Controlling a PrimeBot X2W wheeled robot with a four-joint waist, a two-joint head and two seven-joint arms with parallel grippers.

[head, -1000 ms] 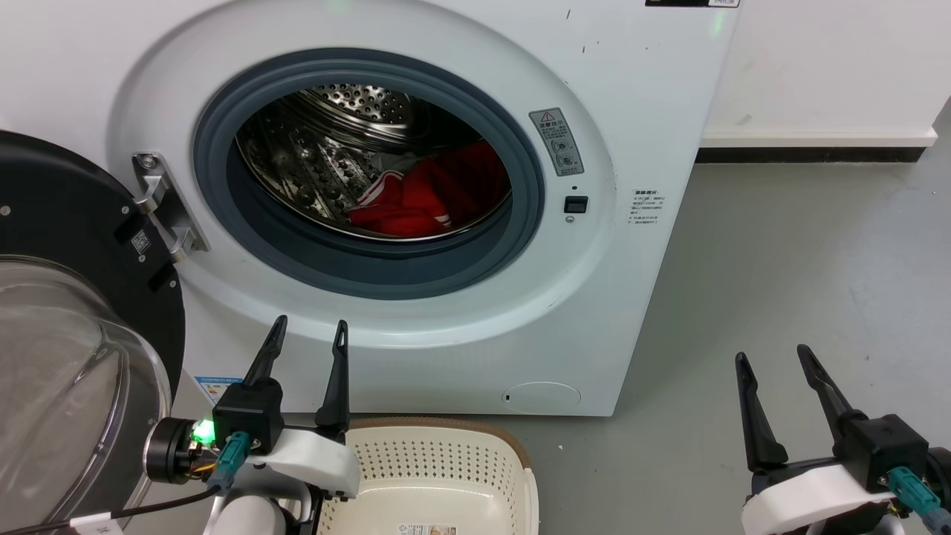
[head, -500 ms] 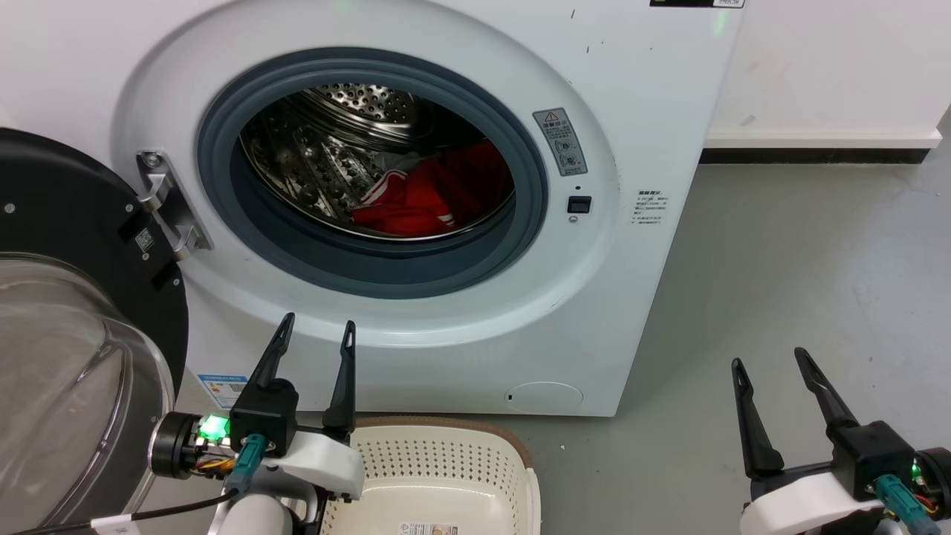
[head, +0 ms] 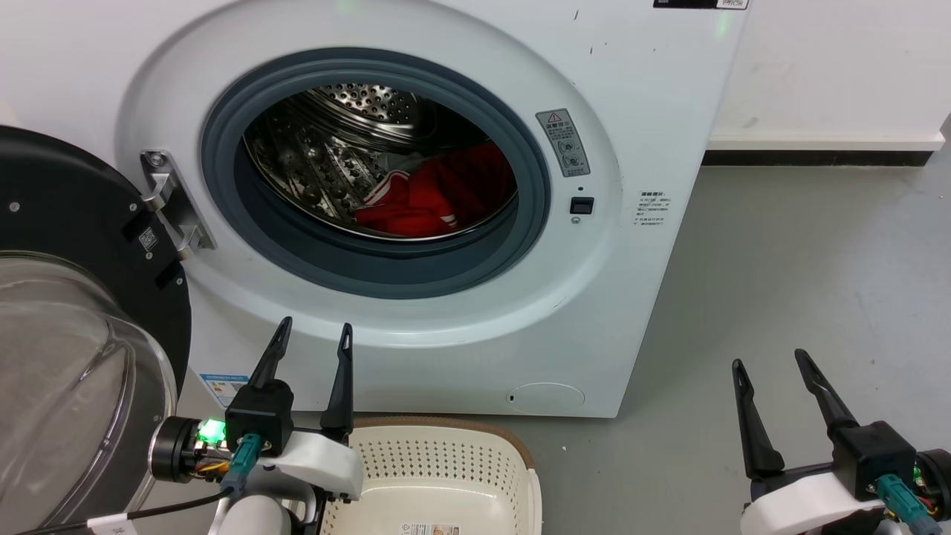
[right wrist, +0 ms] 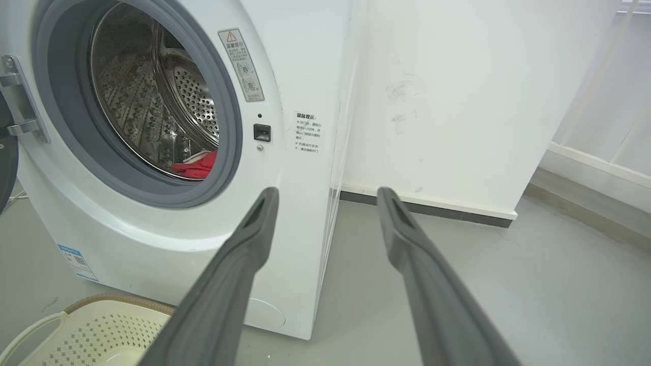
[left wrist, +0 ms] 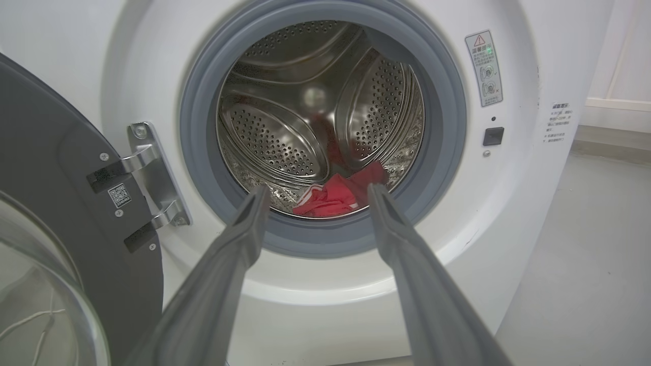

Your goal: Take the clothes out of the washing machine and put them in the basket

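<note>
The white washing machine (head: 654, 111) stands open, its black-framed glass door (head: 67, 327) swung out to the left. Red clothes (head: 438, 197) with white stripes lie low in the steel drum, also seen as red clothes (left wrist: 338, 195) and red clothes (right wrist: 196, 163). The cream perforated basket (head: 438, 475) sits on the floor below the porthole. My left gripper (head: 313, 334) is open and empty in front of the machine, below the porthole and left of the basket; in the left wrist view its fingers (left wrist: 239, 244) frame the drum opening. My right gripper (head: 769, 360) is open and empty over the floor, right of the machine.
Grey floor (head: 802, 282) stretches to the right of the machine up to a white wall with a dark baseboard (head: 810, 156). The door's metal hinge (head: 171, 204) juts out at the porthole's left. The basket (right wrist: 96, 330) corner lies at the lower left of the right wrist view.
The head view has shifted slightly, so the machine sits a little further right. The left gripper has stayed in place. The right gripper has barely moved.
</note>
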